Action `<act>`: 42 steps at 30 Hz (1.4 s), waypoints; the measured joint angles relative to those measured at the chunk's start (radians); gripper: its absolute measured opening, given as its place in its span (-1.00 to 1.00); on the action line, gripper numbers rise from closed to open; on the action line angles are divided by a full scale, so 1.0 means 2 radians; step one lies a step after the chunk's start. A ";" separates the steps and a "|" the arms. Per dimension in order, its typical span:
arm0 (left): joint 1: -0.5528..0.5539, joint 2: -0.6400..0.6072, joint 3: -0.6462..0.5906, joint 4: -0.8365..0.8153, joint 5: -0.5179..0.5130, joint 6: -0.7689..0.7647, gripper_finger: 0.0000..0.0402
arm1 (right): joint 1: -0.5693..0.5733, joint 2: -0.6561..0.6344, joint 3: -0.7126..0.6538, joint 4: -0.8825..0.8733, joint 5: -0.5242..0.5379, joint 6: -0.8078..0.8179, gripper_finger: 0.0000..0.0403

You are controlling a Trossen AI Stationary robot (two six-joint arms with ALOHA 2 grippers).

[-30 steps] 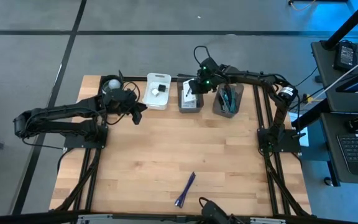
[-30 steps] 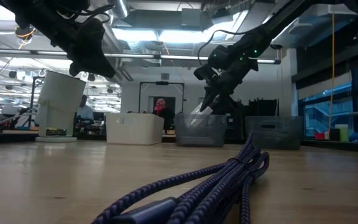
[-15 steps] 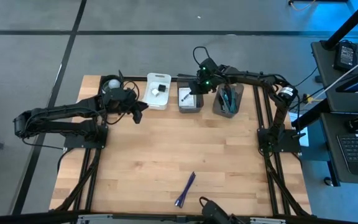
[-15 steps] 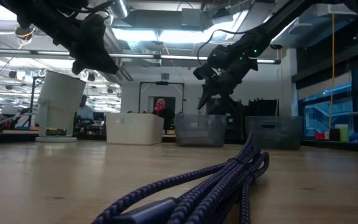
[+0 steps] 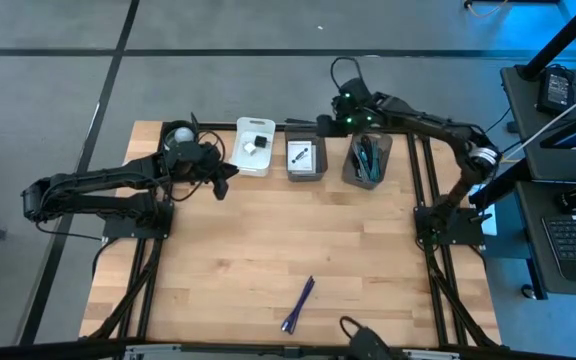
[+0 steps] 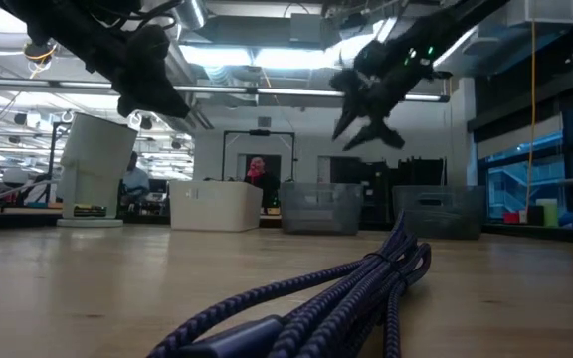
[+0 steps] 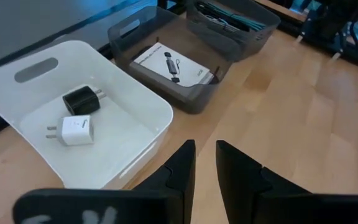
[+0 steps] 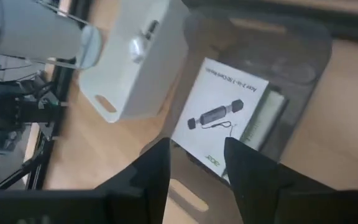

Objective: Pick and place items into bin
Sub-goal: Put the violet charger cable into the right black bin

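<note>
Three bins stand in a row at the table's far edge. The white bin (image 7: 154, 134) holds a black cube (image 7: 81, 99) and a white cube (image 7: 73, 129). A white printed card (image 8: 225, 115) lies flat in the middle grey bin (image 7: 185, 102). The right grey bin (image 5: 353, 178) holds cables (image 5: 368, 155). My right gripper (image 8: 197, 165) hangs open and empty above the middle bin. My left gripper (image 7: 205, 163) hovers near the white bin, its fingers a narrow gap apart with nothing between them. A purple cable (image 5: 298, 303) lies on the wood near the front edge.
A dark braided cable (image 6: 346, 288) lies at the table's near edge, close to the low camera. A white cylinder (image 5: 178, 132) stands at the far left corner beside the white bin. Bare wood spreads between the bins and the purple cable.
My right gripper has opened and let go of the white printed card, which now lies flat in the middle grey bin. It has then risen and drawn back toward the table's far right, clear of the bin.
</note>
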 joint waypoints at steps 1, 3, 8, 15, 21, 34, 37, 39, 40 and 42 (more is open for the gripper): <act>0.000 0.000 0.000 0.000 0.000 0.007 -0.71 | 0.005 -0.013 0.000 -0.006 0.013 -0.005 -0.24; 0.000 0.000 0.000 0.000 0.000 0.024 -0.71 | 0.021 -0.037 0.000 -0.014 0.039 -0.021 -0.24; 0.000 0.000 0.000 0.011 0.000 0.061 -0.71 | 0.084 -0.096 0.000 -0.054 0.105 -0.082 -0.29; -0.001 0.000 0.000 0.068 0.000 0.069 -0.71 | 0.191 -0.127 0.000 -0.128 0.142 -0.196 -0.48; 0.000 0.000 0.000 0.094 -0.002 0.069 -0.71 | 0.253 -0.117 0.000 -0.228 0.146 -0.310 -0.58; 0.000 0.000 0.000 0.092 -0.004 0.139 -0.71 | 0.360 -0.058 0.000 -0.207 0.144 -0.470 -0.40; 0.000 0.000 0.000 0.079 0.011 0.152 -0.71 | 0.378 -0.039 0.000 -0.182 0.167 -0.481 -0.34; 0.000 0.000 0.000 0.074 0.036 0.157 -0.71 | 0.385 -0.028 0.000 -0.172 0.194 -0.467 -0.32; 0.000 0.000 0.000 0.075 0.059 0.165 -0.71 | 0.388 -0.024 0.000 -0.168 0.205 -0.457 -0.31; -0.001 -0.001 0.000 0.079 0.116 0.185 -0.71 | 0.390 -0.019 0.000 -0.159 0.229 -0.429 -0.31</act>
